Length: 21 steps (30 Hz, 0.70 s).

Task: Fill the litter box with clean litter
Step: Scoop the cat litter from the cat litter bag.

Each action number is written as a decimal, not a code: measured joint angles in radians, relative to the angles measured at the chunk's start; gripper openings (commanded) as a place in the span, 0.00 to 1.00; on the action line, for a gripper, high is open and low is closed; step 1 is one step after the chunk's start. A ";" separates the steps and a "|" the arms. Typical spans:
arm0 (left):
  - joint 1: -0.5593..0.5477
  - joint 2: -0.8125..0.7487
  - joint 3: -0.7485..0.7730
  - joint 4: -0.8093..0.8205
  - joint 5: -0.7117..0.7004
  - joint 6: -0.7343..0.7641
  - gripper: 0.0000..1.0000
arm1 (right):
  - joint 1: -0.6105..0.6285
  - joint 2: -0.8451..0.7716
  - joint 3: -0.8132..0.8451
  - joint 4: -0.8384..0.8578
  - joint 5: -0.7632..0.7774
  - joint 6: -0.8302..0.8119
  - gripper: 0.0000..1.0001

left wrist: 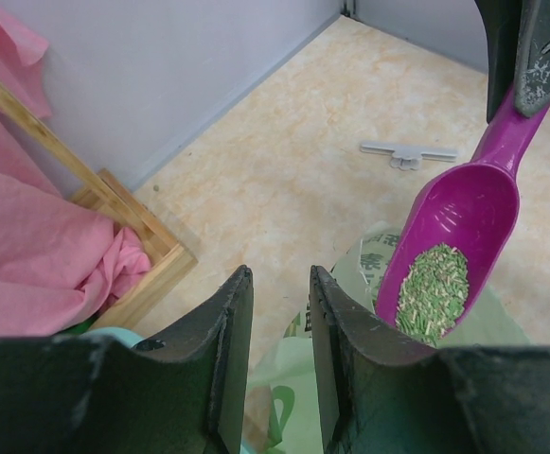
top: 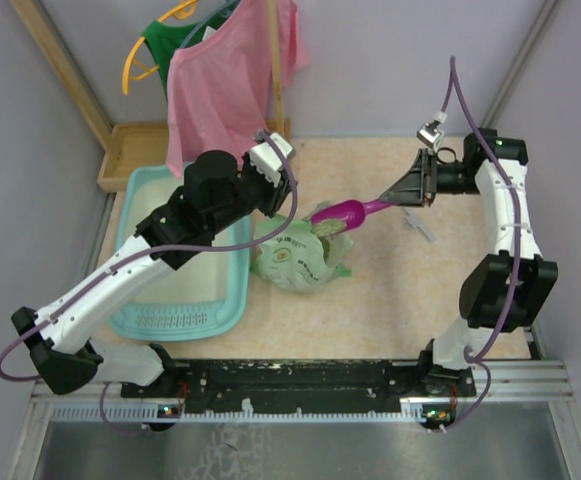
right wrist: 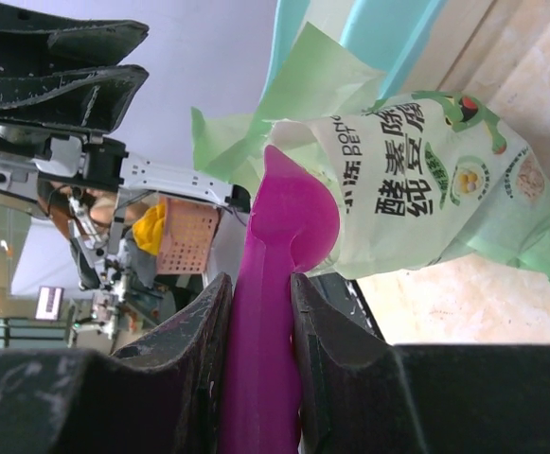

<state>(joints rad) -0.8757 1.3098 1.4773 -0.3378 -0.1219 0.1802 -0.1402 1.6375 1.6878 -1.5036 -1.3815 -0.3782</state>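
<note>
Top external: scoop is pinched by right gripper; left gripper is barely parted, empty. Clean litter could be spilled if tipped before litter box at 9 o'clock.

Left arm extended, left gripper narrowly parted, seemingly empty, right arm folded inward, right gripper clamped on scoop.

Bright even light, soft shadows; near wrist-view foregrounds blurred.
</note>
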 measured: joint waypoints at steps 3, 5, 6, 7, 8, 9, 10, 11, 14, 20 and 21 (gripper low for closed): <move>0.000 0.000 0.000 0.000 0.002 0.000 0.37 | -0.028 0.026 -0.007 -0.002 -0.009 -0.003 0.00; 0.000 0.000 0.000 0.000 0.002 0.000 0.37 | -0.049 0.048 -0.015 0.001 -0.014 -0.003 0.00; 0.000 0.000 0.000 0.000 0.003 0.000 0.37 | -0.058 0.056 -0.022 0.003 -0.018 -0.003 0.00; 0.000 0.000 0.000 0.000 0.003 0.000 0.37 | -0.066 0.061 -0.028 0.003 -0.020 -0.003 0.00; 0.000 0.000 0.000 -0.001 0.003 0.000 0.37 | -0.071 0.064 -0.035 0.003 -0.021 -0.003 0.00; 0.000 0.000 0.000 -0.001 0.003 0.000 0.37 | -0.074 0.065 -0.039 0.002 -0.024 -0.003 0.00; 0.000 0.000 0.000 -0.001 0.003 0.000 0.37 | -0.077 0.066 -0.039 0.001 -0.027 -0.003 0.00; 0.000 0.000 0.000 -0.001 0.003 0.000 0.37 | -0.078 0.066 -0.039 0.002 -0.034 -0.003 0.00; 0.000 0.000 0.000 -0.001 0.003 0.000 0.37 | -0.079 0.066 -0.039 0.002 -0.051 -0.003 0.00; 0.000 0.000 0.000 0.000 0.000 0.000 0.37 | -0.081 0.066 -0.039 0.008 -0.084 0.014 0.00; 0.000 0.000 0.000 0.000 -0.002 0.000 0.37 | -0.084 0.066 -0.039 0.015 -0.089 0.024 0.00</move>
<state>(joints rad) -0.8757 1.3098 1.4773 -0.3378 -0.1242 0.1802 -0.2237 1.7031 1.6493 -1.4887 -1.4708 -0.3538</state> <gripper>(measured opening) 0.368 0.279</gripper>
